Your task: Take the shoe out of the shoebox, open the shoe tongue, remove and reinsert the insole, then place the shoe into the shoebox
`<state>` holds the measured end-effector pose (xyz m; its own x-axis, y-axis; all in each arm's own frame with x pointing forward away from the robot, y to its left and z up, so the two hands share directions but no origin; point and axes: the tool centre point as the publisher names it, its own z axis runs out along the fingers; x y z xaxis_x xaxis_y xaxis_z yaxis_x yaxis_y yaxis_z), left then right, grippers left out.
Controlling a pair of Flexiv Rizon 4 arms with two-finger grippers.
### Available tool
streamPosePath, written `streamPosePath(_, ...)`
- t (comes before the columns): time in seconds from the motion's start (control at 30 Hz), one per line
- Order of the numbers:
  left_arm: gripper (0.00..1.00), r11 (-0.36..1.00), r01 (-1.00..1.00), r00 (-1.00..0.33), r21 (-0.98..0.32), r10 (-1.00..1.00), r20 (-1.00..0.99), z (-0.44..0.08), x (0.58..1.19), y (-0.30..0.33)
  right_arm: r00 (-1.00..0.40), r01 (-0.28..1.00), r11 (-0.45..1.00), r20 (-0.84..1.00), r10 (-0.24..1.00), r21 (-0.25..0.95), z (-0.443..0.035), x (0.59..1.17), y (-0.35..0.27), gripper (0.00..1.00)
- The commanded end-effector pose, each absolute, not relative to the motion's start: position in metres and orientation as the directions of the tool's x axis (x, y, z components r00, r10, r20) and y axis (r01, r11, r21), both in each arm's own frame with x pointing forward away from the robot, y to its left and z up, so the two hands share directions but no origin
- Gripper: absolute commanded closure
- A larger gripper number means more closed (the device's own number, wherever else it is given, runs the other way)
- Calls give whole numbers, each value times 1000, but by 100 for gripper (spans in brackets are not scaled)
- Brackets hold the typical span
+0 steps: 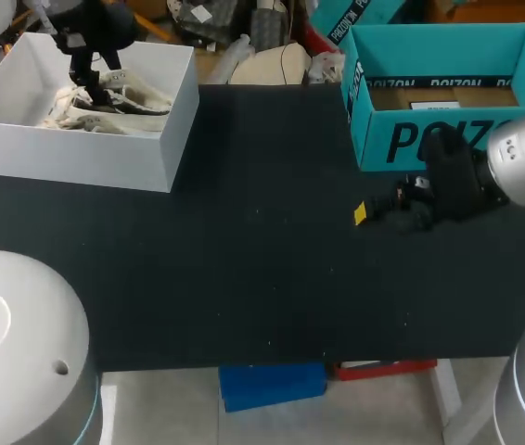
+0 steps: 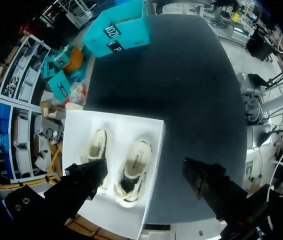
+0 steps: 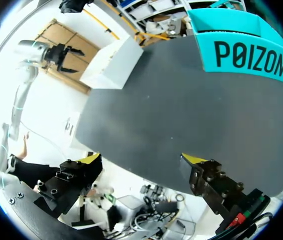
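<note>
A white shoebox stands at the table's far left with two cream shoes lying in it. My left gripper hangs over the box, open and holding nothing. In the left wrist view the gripper is above the box, with one cream shoe below the gap between its spread fingers and the other shoe beside it. My right gripper hovers over the black mat at the right, open and empty. It shows both yellow tips wide apart in the right wrist view.
A teal open box sits at the far right, just behind my right gripper; it also shows ahead of that gripper as the teal box. The black mat covers the table between the two boxes.
</note>
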<state>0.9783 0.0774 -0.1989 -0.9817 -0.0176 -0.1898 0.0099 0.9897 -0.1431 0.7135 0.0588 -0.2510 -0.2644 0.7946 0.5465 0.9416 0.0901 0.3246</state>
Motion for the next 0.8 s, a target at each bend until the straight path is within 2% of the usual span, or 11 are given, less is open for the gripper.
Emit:
streamPosePath(0.03,0,986,2,-982,-169,-29,-184,-187,946,84,-305,944,213,422,854,251,-226,733,37,0)
streamPosePath(0.17,0,980,-13,-988,-201,-43,-149,-199,934,78,-343,934,279,342,875,223,-209,755,22,0)
streamPosePath(0.53,0,982,-44,-998,-186,-53,-45,-233,914,74,-447,891,423,154,881,163,-187,807,12,0)
streamPosePath(0.8,0,981,-74,-997,-179,-79,-18,-244,915,79,-421,907,415,87,903,72,-184,825,18,0)
